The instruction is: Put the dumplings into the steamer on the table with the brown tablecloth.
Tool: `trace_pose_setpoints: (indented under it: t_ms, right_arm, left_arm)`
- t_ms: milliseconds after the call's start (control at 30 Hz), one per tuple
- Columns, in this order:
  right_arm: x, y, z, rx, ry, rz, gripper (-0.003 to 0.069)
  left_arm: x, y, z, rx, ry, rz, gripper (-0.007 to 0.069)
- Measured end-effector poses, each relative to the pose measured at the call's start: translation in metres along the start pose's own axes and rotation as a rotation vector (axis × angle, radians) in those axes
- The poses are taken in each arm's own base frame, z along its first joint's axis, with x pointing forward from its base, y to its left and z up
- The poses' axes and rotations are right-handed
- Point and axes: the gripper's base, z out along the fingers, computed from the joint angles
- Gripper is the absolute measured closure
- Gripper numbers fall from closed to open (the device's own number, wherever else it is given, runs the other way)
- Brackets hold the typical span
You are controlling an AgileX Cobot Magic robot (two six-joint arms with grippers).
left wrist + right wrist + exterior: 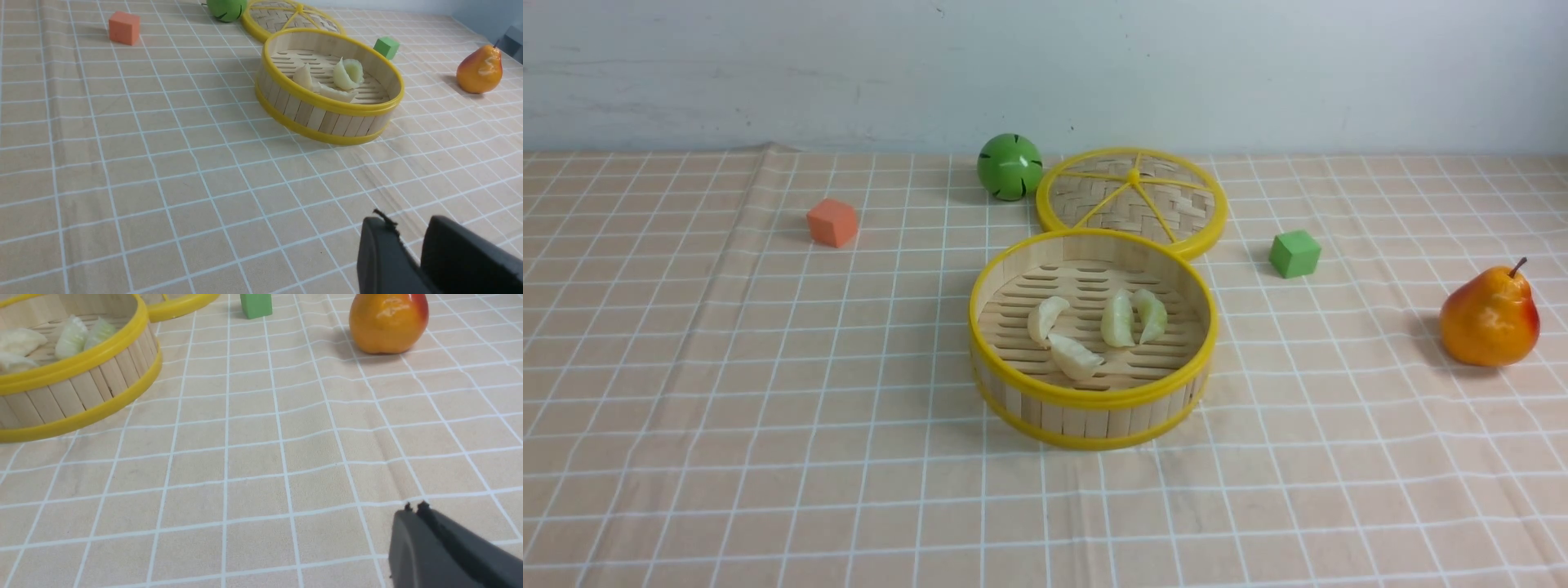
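The steamer [1094, 398] stands upright mid-table on the brown tablecloth [768, 408], which covers the table. Several pale dumplings lie on its slatted floor: two cream ones [1048, 318] [1076, 356] and two greenish ones [1118, 318] [1152, 314] side by side. Neither arm shows in the front view. In the left wrist view my left gripper [408, 222] hovers over bare cloth, well short of the steamer [327, 104], its fingers slightly apart with nothing between them. My right gripper [414, 508] is shut and empty over cloth, with the steamer [73, 363] far off to one side.
The flat woven lid [1131, 200] lies just behind the steamer, touching its rim. A green ball [1009, 167] sits beside the lid, an orange cube [832, 222] at back left, a green cube [1294, 253] to the right, a pear [1489, 314] at far right.
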Motion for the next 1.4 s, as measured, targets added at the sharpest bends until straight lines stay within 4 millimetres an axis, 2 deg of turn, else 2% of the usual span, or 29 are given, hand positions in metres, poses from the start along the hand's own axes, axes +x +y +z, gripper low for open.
trace_pose_setpoints:
  t_ms: [367, 433, 500, 533, 567, 767, 967, 1133, 1300, 1400]
  right_arm:
    - [0.000, 0.000, 0.000, 0.000, 0.000, 0.000, 0.0662]
    - [0.000, 0.000, 0.000, 0.000, 0.000, 0.000, 0.0660]
    - [0.000, 0.000, 0.000, 0.000, 0.000, 0.000, 0.0659]
    - [0.000, 0.000, 0.000, 0.000, 0.000, 0.000, 0.0659]
    - [0.000, 0.000, 0.000, 0.000, 0.000, 0.000, 0.0659]
    - [0.000, 0.000, 0.000, 0.000, 0.000, 0.000, 0.0653]
    - [0.000, 0.000, 0.000, 0.000, 0.000, 0.000, 0.0645]
    - [0.000, 0.000, 0.000, 0.000, 0.000, 0.000, 0.0645]
    - [0.000, 0.000, 0.000, 0.000, 0.000, 0.001, 0.0641]
    - [0.000, 0.000, 0.000, 0.000, 0.000, 0.001, 0.0641]
  left_arm:
    - [-0.001, 0.000, 0.002, -0.004, -0.026, 0.000, 0.0467]
    - [0.000, 0.000, 0.007, -0.030, -0.083, -0.017, 0.0505]
    - [0.000, 0.000, 0.013, -0.067, -0.159, -0.032, 0.0580]
    - [0.001, 0.000, 0.014, -0.073, -0.166, -0.035, 0.0588]
    - [0.005, 0.003, 0.020, -0.124, -0.207, -0.053, 0.0637]
    - [0.033, 0.020, 0.045, -0.307, -0.306, -0.121, 0.0638]
    - [0.071, 0.039, 0.061, -0.447, -0.245, -0.158, 0.0638]
    - [0.079, 0.042, 0.064, -0.465, -0.201, -0.163, 0.0638]
    - [0.089, 0.043, 0.064, -0.487, -0.078, -0.080, 0.0638]
    - [0.089, 0.043, 0.064, -0.488, -0.070, -0.054, 0.0638]
